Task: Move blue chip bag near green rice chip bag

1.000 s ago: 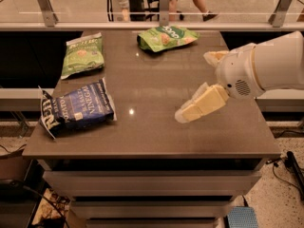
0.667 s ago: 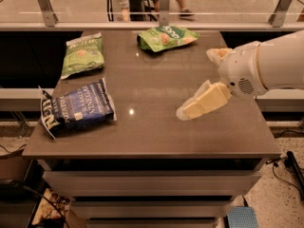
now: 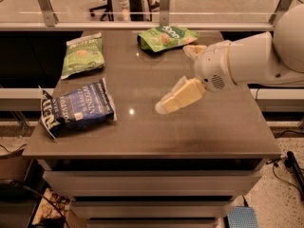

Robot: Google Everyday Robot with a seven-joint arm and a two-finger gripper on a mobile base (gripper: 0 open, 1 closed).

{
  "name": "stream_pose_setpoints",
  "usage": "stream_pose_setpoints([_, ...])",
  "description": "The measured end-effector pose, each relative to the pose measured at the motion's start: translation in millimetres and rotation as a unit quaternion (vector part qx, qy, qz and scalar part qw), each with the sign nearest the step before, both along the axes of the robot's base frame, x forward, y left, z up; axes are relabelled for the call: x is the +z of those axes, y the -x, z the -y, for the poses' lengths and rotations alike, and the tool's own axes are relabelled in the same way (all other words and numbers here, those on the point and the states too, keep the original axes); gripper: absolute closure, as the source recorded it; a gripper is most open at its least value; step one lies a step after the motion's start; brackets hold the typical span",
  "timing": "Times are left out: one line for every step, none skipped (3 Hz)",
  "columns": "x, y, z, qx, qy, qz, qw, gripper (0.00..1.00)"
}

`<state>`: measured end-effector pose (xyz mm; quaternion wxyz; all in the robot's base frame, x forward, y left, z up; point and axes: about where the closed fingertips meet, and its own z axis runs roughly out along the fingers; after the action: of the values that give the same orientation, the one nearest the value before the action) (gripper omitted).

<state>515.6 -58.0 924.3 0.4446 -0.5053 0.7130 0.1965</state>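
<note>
Our gripper hangs above the middle of the worktop, a little right of centre, angled down toward the front-left. It carries nothing, and it is fully open. The arm reaches in over the right edge. We see the blue bag lying flat at the front-left corner, its white end poking past the left edge, well apart from the gripper. The rice bag lies at the back edge, about its middle, far from the blue bag. A dull green bag lies near the back-left corner. All three bags hide their contents. Against a second ago, we find the gripper and arm shifted leftward, nearer the blue bag; the bags lie where they were.
</note>
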Motion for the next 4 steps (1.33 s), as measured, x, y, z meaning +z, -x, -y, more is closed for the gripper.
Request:
stream_pose_setpoints([-13,-13,-31,0.030,-0.008,-0.002,0.9995,0.00])
stream_pose_setpoints([-26,-24,-58,0.057,-0.016,-0.006,0.9982,0.00])
stream_pose_setpoints([-39,-31,-84,0.084,-0.023,-0.011,0.9961,0.00])
stream_pose_setpoints([-51,-36,-111,0.114,-0.030,-0.019,0.9929,0.00])
